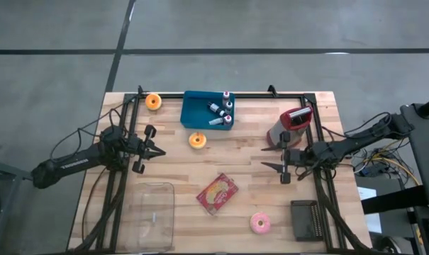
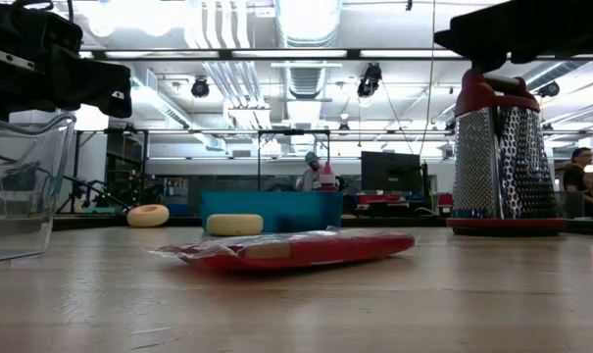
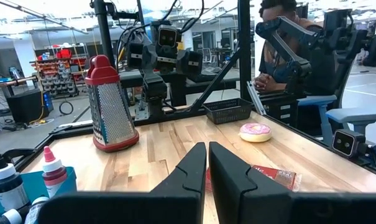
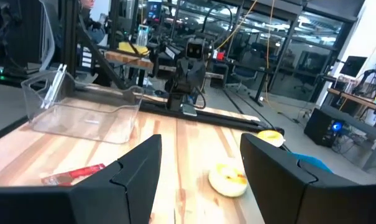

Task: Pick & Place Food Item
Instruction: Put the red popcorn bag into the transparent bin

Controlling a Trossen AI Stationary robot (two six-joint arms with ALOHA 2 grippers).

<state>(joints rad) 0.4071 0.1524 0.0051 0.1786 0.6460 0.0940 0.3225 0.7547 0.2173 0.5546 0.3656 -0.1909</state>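
Wooden planks make up the surface (image 1: 179, 170), sitting on a grey concrete floor, and we sweep across it from the left. Left end effector (image 1: 156, 151) hovers over the left side, fingers pressed together with nothing between them. Below it sits a clear plastic container (image 1: 151, 215), most likely the drop-off.

Moving in: an orange donut (image 1: 154, 101) lies at the far edge, just beside a blue tray (image 1: 193, 108) holding small bottles (image 1: 220, 112). A second, yellow-glazed donut (image 1: 197, 140) rests just in front of that tray. Centre stage, a red snack packet (image 1: 218, 193) lies flat; further right, a pink frosted donut (image 1: 260, 223) sits near the front edge.

On the right, the right end effector (image 1: 274, 158) hangs with its jaws spread wide and empty, aimed inward, with a red-topped box grater (image 1: 290, 126) standing just beside it and a dark mesh basket (image 1: 310, 219) near the front corner.

Nothing is grasped yet, and several foods are on offer, so picking the wrong one is a real risk. The flat packet could slide away under closing fingers. A careless swing on the right could topple that grater.
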